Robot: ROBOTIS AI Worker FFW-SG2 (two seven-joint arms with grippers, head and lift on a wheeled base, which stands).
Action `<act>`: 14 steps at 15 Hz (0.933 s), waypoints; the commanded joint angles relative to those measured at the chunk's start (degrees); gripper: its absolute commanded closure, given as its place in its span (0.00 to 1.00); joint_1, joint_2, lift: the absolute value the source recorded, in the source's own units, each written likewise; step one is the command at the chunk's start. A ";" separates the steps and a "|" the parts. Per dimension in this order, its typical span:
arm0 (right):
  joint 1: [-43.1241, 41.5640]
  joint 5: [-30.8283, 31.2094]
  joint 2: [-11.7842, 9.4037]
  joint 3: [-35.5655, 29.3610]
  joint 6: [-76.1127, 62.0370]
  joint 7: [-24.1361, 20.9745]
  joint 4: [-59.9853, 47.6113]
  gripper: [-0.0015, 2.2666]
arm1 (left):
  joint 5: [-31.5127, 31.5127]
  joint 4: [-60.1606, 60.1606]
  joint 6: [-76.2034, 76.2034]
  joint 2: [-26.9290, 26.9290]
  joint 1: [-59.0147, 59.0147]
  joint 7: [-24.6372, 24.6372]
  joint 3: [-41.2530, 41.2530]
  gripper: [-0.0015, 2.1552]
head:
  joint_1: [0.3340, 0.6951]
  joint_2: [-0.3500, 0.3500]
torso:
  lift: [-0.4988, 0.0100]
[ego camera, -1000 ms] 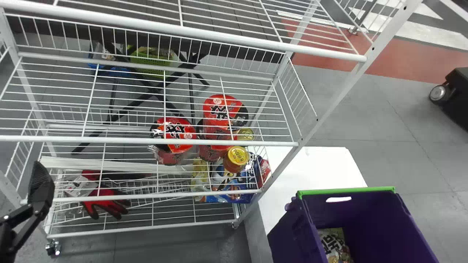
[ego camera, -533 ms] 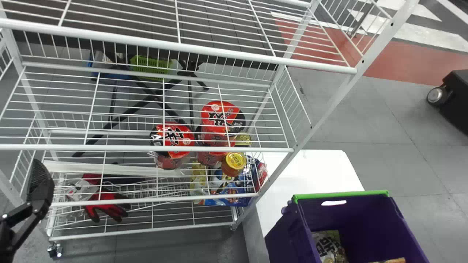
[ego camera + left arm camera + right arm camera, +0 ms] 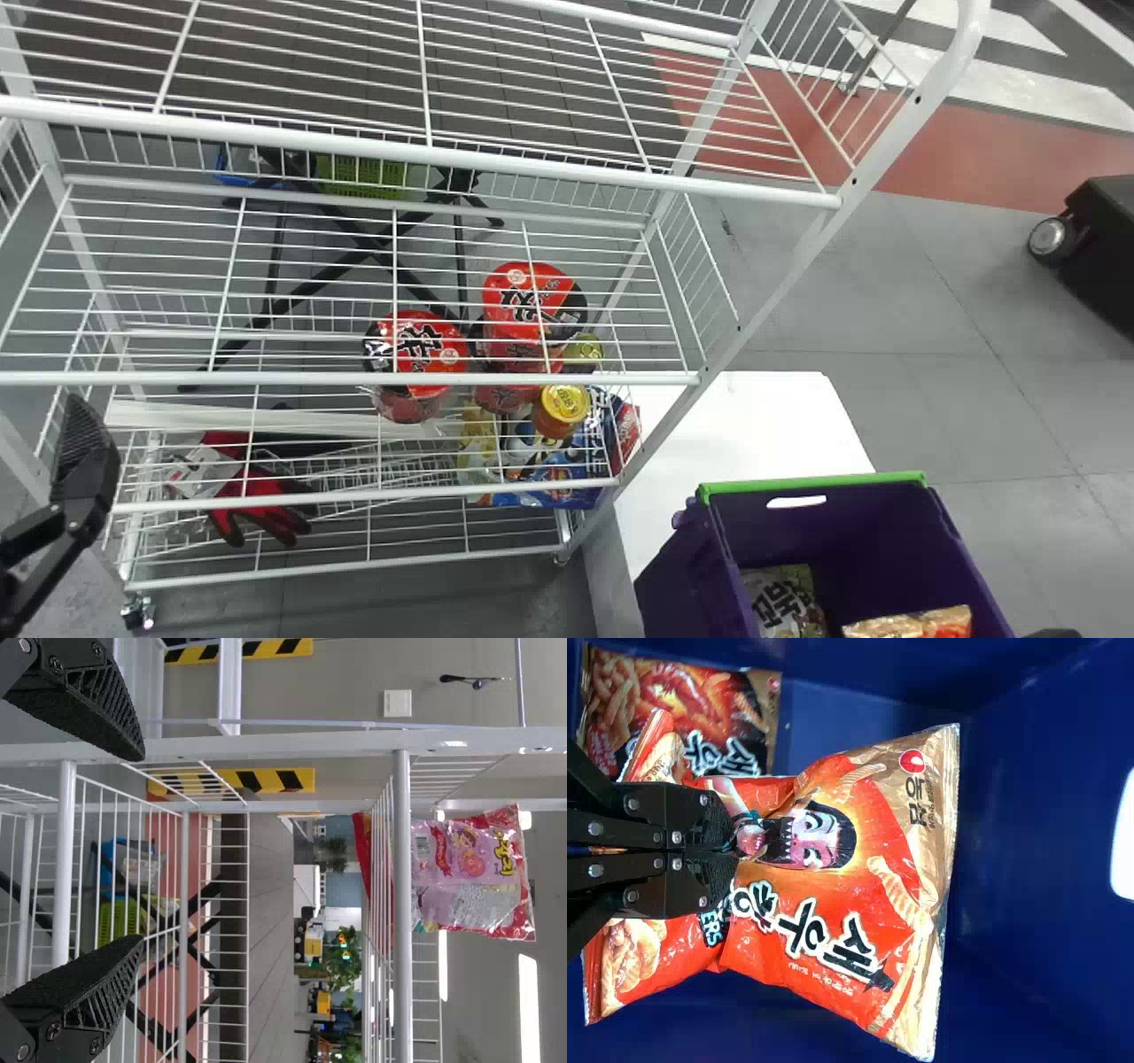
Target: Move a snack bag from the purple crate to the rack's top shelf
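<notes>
Pinching a red and gold snack bag (image 3: 859, 904), the right gripper (image 3: 1054, 634) is brought nearly together, with the bag's crumpled middle caught between the fingers. The bag is held over the inside of the purple crate (image 3: 691, 567), toward the near right corner, and a darker red bag (image 3: 744, 704) is seen just beside it, against a wall. Another packet, marked with bold black lettering (image 3: 784, 602), is laid near the crate's left wall. The crate appears to be stood on the white counter (image 3: 771, 425), its green rim short of the counter's far edge. To the left, past the counter's left edge, the white rack (image 3: 532, 379) is stood. The left gripper (image 3: 86, 470) is held at the rack's left side, its fingers spread wide with nothing between them. A pink snack bag (image 3: 465, 868) is seen on the rack in the left wrist view, though its exact shelf cannot be told. Red packages (image 3: 534, 297) and a yellow-lidded jar (image 3: 565, 403) are kept toward the rack's right side, low down, while a red and black glove (image 3: 266, 505) is left near the lower left corner.
</notes>
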 commanded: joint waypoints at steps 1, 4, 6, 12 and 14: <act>-0.01 -0.67 0.21 -0.20 -0.14 -0.01 -0.66 0.94 | -0.17 -0.64 0.30 0.00 0.22 0.00 0.00 0.04 | 1.00 0.00 | 0.44; -0.01 -1.02 0.56 -0.20 -0.32 -0.01 -1.54 0.94 | -0.26 -1.00 0.48 0.00 0.22 0.00 -0.44 0.04 | 1.00 0.00 | 0.46; -0.01 -1.02 0.56 -0.20 -0.32 -0.01 -1.72 0.94 | -0.26 -1.00 0.66 0.00 0.22 0.00 -0.53 0.04 | 1.00 0.00 | 0.48; -0.01 -1.11 0.73 -0.37 0.91 0.34 -4.18 0.94 | -0.96 -2.58 2.41 0.00 0.84 0.88 -0.62 0.04 | 1.00 0.00 | 0.53; -0.01 -1.11 1.35 -1.17 1.61 1.05 -5.32 0.94 | -1.14 -2.49 2.41 0.00 0.93 1.32 -0.53 0.04 | 1.00 0.00 | 0.54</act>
